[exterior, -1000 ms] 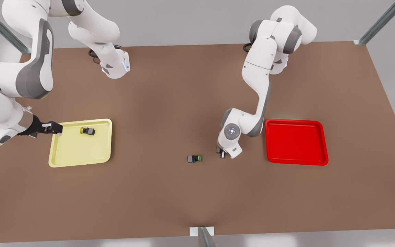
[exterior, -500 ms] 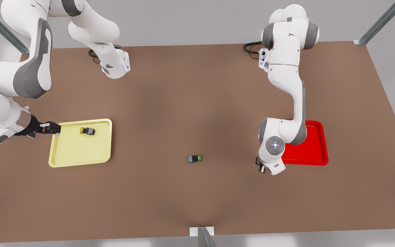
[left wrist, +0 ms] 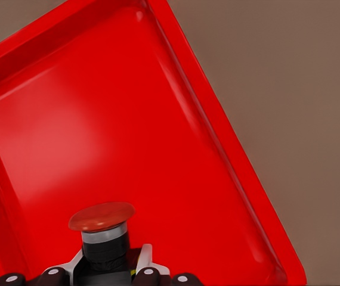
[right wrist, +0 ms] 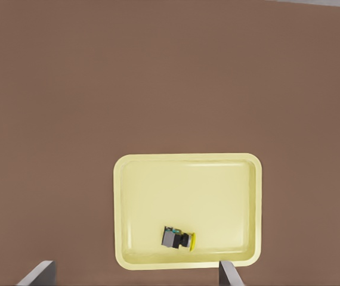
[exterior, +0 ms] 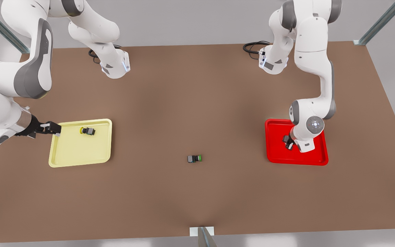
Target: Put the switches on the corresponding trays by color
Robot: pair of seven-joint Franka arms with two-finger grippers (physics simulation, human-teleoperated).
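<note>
Left pincer (exterior: 287, 142) now over red tray (exterior: 276, 156), red-capped switch (left wrist: 102, 238) aboard

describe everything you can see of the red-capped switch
The red-capped switch has a broad, domed, glossy red cap over a pale grey collar and a dark, blocky body. The left end effector is shut on that body, its fingers on either side, cap pointing away from the wrist. It hangs over the red tray; in the front view it is a small dark shape under the wrist. Whether it touches the tray floor cannot be told.
</note>
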